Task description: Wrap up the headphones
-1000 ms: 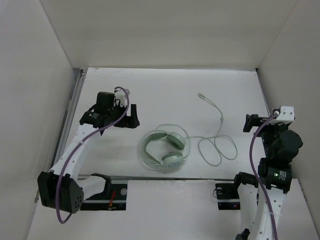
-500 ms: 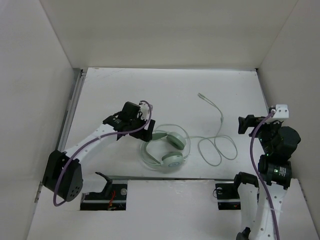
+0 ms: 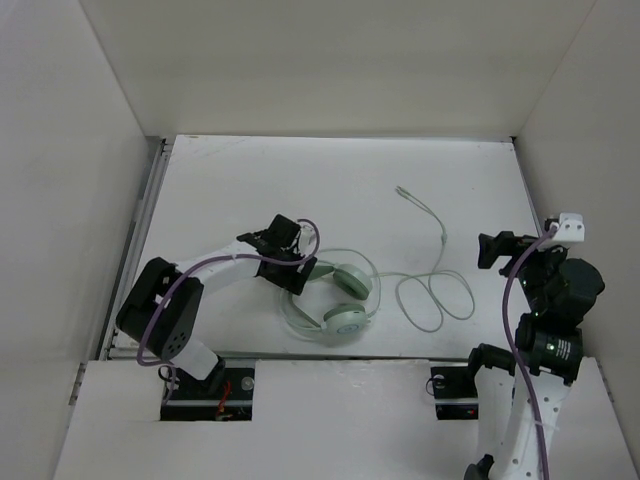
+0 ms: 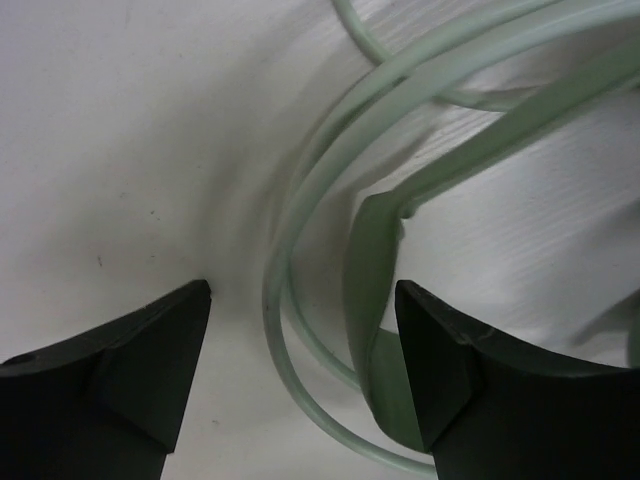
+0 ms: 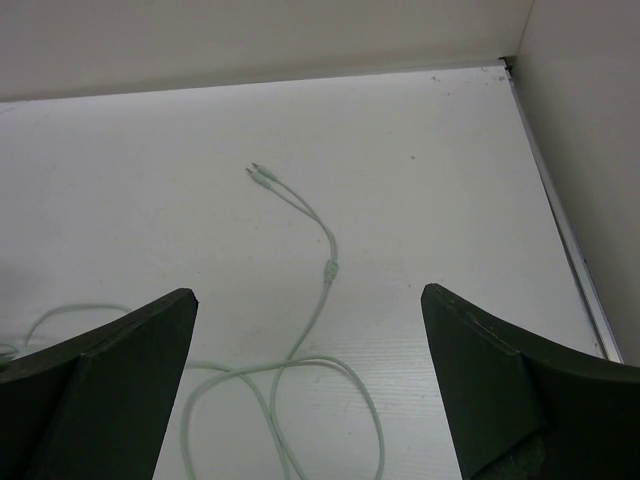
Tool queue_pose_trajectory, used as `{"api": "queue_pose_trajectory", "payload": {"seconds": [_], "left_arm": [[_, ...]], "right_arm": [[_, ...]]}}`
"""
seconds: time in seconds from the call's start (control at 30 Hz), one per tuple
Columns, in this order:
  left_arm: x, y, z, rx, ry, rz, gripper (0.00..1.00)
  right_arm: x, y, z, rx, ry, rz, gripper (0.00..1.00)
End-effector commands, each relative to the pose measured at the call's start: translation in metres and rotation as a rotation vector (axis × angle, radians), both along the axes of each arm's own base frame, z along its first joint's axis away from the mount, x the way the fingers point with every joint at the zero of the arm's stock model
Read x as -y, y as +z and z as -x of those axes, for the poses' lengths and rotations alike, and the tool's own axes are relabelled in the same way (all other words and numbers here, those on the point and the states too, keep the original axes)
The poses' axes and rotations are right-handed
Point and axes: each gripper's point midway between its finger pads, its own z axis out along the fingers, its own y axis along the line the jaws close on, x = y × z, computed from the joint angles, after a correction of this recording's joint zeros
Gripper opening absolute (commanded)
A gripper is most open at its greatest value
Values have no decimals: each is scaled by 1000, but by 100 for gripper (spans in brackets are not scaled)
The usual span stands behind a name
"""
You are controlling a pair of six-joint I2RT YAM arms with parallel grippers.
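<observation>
Three walls box the table: left, rear, right. Rear half is bare, most free room is there. Mint headphones lie flat mid-table, close to the front edge, so little margin on that side. Their cable loops just right of them, then runs back to the plug end.

L arm is stretched low from front-left, with left gripper down at the headband's left curve. Wrist cam: jaws apart, headband + a cable strand between the fingers, not clamped.

R arm is folded up by the right wall. Right gripper is spread wide, holds nothing, and sits well apart from the cable loops.

Vs 1 s ago: L gripper came down to the headband. R arm ~same spot, headphones unmoved.
</observation>
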Motion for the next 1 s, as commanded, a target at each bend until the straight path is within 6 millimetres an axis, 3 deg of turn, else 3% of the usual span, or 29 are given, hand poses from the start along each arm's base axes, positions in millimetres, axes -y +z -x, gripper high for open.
{"api": "queue_pose_trajectory", "payload": {"seconds": [0.0,0.17,0.33,0.53,0.63,0.83,0.97], "left_arm": [[5,1,-11,39,-28,-23,72],[5,-5,-11,58,-54,-68,66],[1,-14,-4,27,-69,-101,40],[-1,-15,3,14,-73,-106,28],[-5,-15,0,15,-56,-109,8],[-7,-6,-16,61,-14,-122,0],[-4,17,-33,145,10,-121,0]], "right_arm": [[-1,11,2,42,-5,-15,100],[3,13,2,52,-20,-12,100],[5,14,2,62,-31,-16,100],[6,16,1,71,-35,-20,100],[6,16,1,72,-35,-19,100],[6,15,0,69,-35,-21,100],[6,17,1,74,-35,-20,100]]}}
